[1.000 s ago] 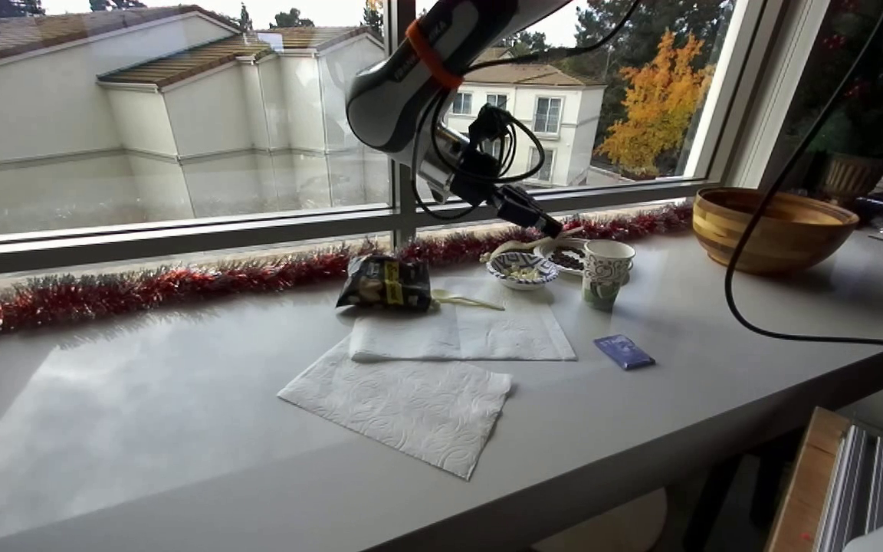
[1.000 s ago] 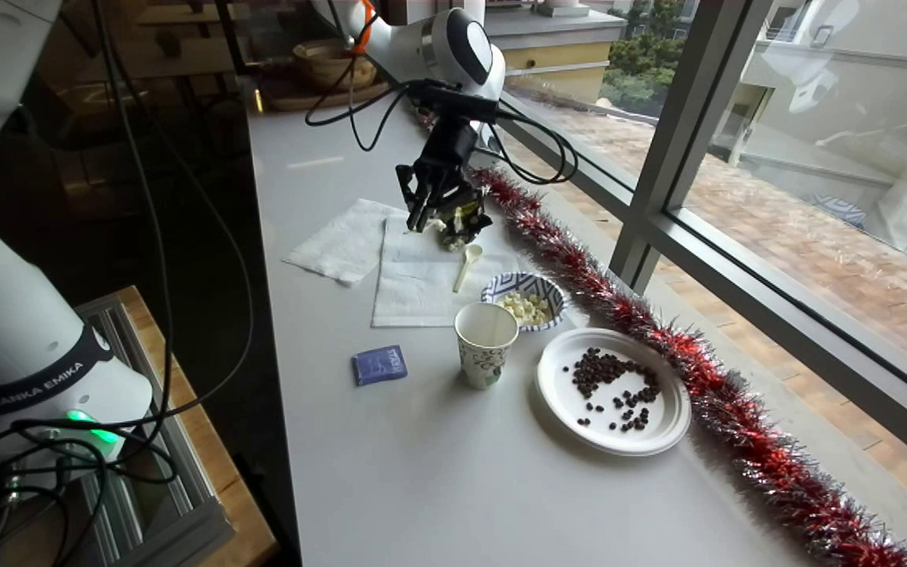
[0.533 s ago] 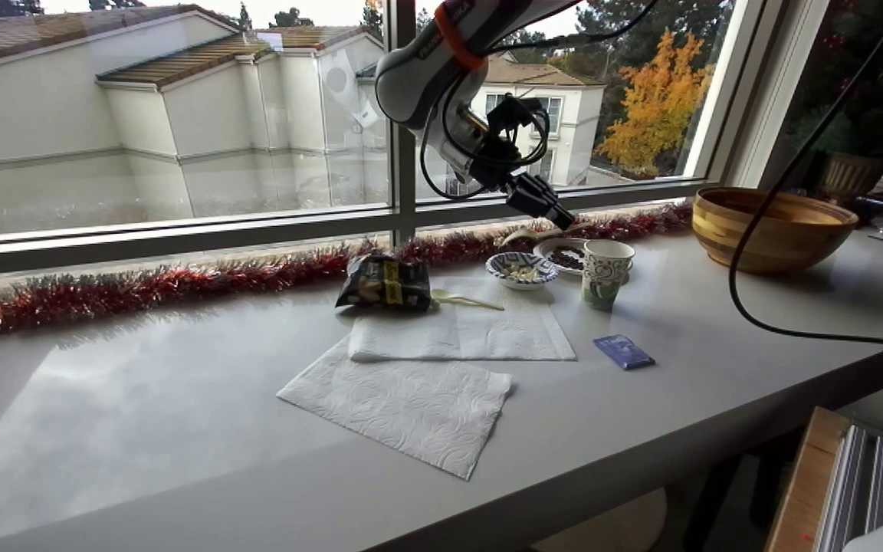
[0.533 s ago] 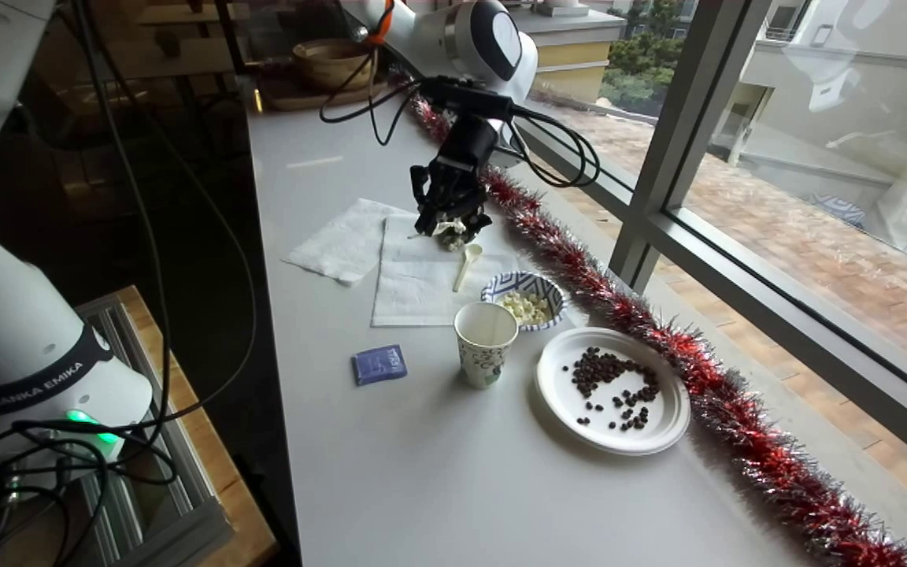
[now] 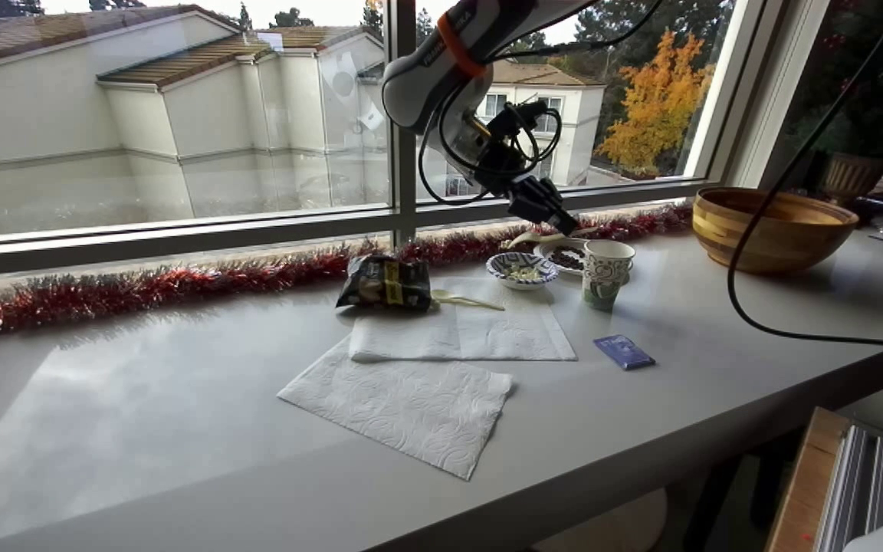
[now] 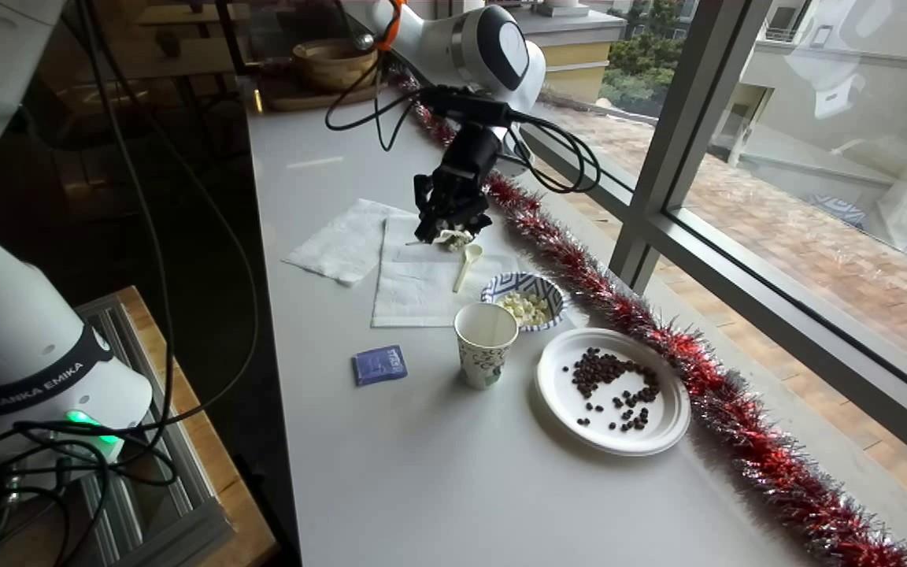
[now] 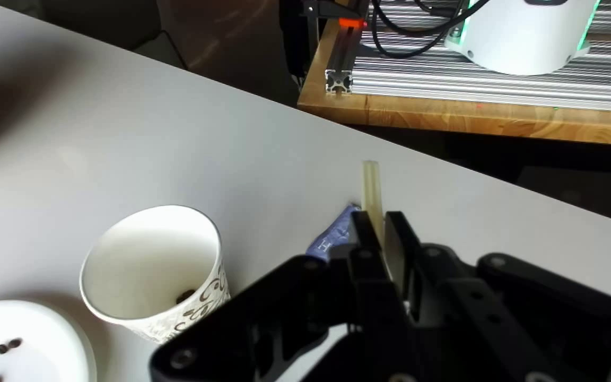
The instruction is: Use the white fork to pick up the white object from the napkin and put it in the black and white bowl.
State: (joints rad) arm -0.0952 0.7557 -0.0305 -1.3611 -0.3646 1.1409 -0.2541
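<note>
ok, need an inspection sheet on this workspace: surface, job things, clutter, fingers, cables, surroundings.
Surface: pale counter, smooth, reflecting daylight.
Job things: white fork held; black and white bowl upright, pale pieces inside; napkins overlapping, spoon lying on one; white object not made out.
Clutter: dark snack bag, upright patterned cup, white plate with dark bits, blue packet, wooden bowl.
Fingers: shut on the fork.
Cables: black cable crossing in front of the wooden bowl in an exterior view; more looped above the fingers.
Surroundings: tinsel garland along the window frame; buildings outside.
</note>
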